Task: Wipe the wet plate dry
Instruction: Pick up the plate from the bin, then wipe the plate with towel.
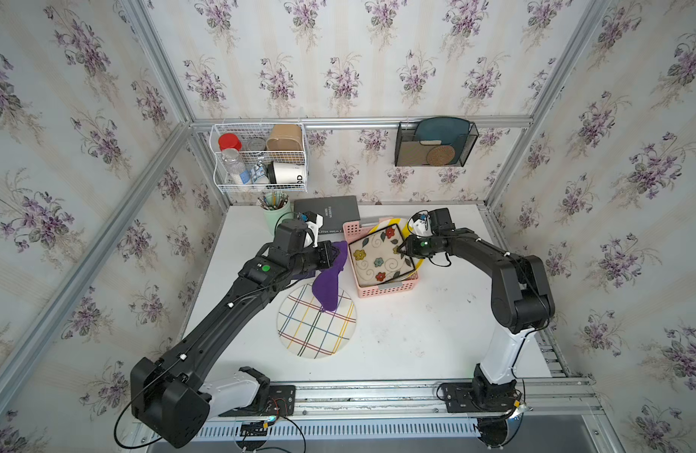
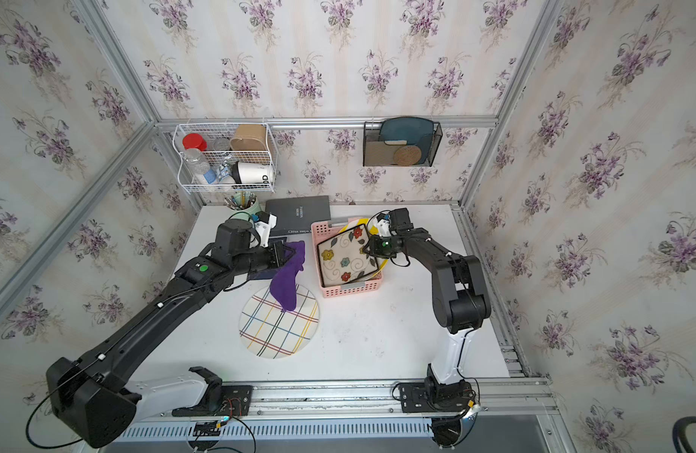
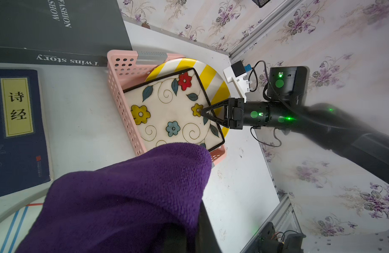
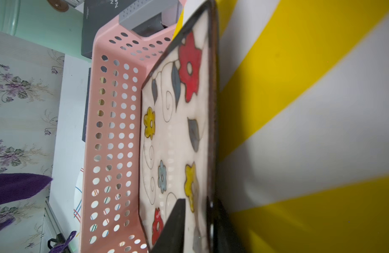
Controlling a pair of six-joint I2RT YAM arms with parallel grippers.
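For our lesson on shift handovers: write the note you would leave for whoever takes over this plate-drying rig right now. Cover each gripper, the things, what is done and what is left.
Left gripper: shut on the purple cloth, which hangs over the far edge of the plaid round plate on the table.
Right gripper: fingers closing on the edge of the square floral plate, which lies on a yellow-striped plate in the pink basket.
Done: cloth gripped.
Left: lift the floral plate out and wipe it. Wetness cannot be told.
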